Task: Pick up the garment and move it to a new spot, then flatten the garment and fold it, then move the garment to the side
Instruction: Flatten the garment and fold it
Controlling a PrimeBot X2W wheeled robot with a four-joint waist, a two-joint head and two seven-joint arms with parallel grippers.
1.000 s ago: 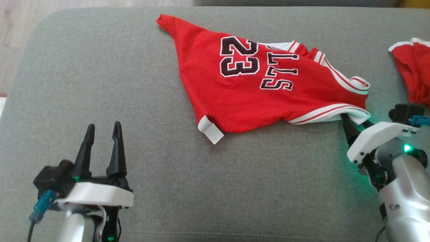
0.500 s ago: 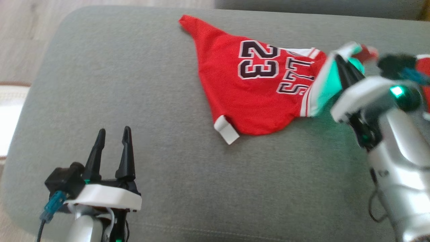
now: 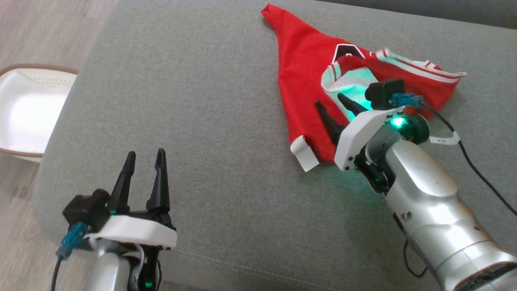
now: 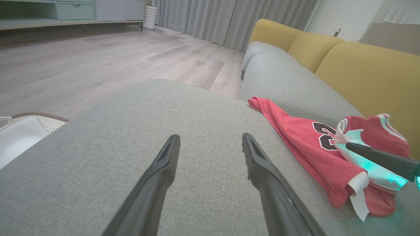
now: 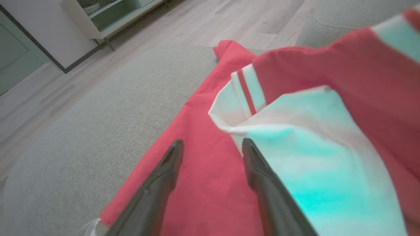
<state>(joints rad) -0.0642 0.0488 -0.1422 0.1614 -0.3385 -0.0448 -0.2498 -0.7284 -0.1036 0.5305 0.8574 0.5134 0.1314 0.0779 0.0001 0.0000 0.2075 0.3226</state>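
The garment (image 3: 301, 76) is a red jersey with white trim, lying crumpled on the grey sofa cushion (image 3: 181, 101). Its striped armhole side is flipped over onto the dark number. My right gripper (image 3: 328, 100) stands open just above the jersey's near part, and the white, green-lit lining (image 5: 311, 157) drapes beside its right finger. The right wrist view shows red cloth (image 5: 203, 177) between the spread fingers. My left gripper (image 3: 143, 161) is open over bare cushion at the lower left, well apart from the jersey (image 4: 295, 137).
A white basket (image 3: 24, 109) sits on the wooden floor past the cushion's left edge. The yellow sofa back (image 4: 361, 65) rises behind the jersey. A cabinet (image 5: 108, 19) stands across the floor.
The right gripper lifted the striped armhole edge, carried it left over the jersey and opened its jaws. The head camera turned, shifting the whole picture. The left gripper shifted a little.
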